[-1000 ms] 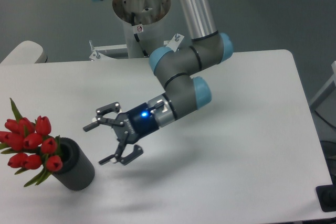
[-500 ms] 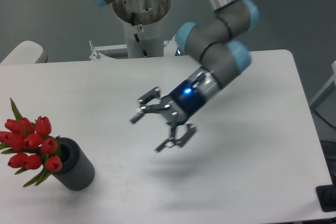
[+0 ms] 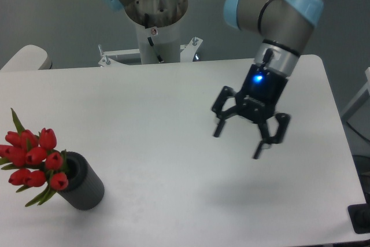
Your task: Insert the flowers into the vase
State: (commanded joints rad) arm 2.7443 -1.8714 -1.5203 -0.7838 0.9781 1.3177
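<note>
- My gripper [image 3: 238, 142] hangs above the right half of the table [image 3: 173, 114], fingers pointing down toward the tabletop.
- Jaws spread wide, nothing between them, nothing held.
- One finger [image 3: 221, 121] sits on the left, the other [image 3: 263, 143] lower and further right; both dark, tips clear of the surface.
- Blue light glowing on my wrist body [image 3: 258, 79] just above the fingers.
- My arm [image 3: 277, 10] comes down from the top of the frame, grey links with light blue joint caps.
- Faint soft shadow on the white tabletop below and a bit left of the gripper.
- The vase [image 3: 81, 181] is at the far left front of the table, well apart from my gripper.
- Vase is dark, cylindrical, and looks tilted, with its mouth facing up and left.
- The flowers [image 3: 33, 157] are at the vase mouth, red buds bunched over the rim and spilling out to the left of it.
- Stems seem to go into the mouth; how deep they sit, cannot tell.
- Green leaves stick out: one spike upward at the far left, a few below the buds toward the table edge.
- Robot base column [image 3: 155, 24] stands behind the table at top centre, with a small round sticker on it.
- Rounded pale object [image 3: 26, 58] at the left edge behind the table; cannot tell what it is.
</note>
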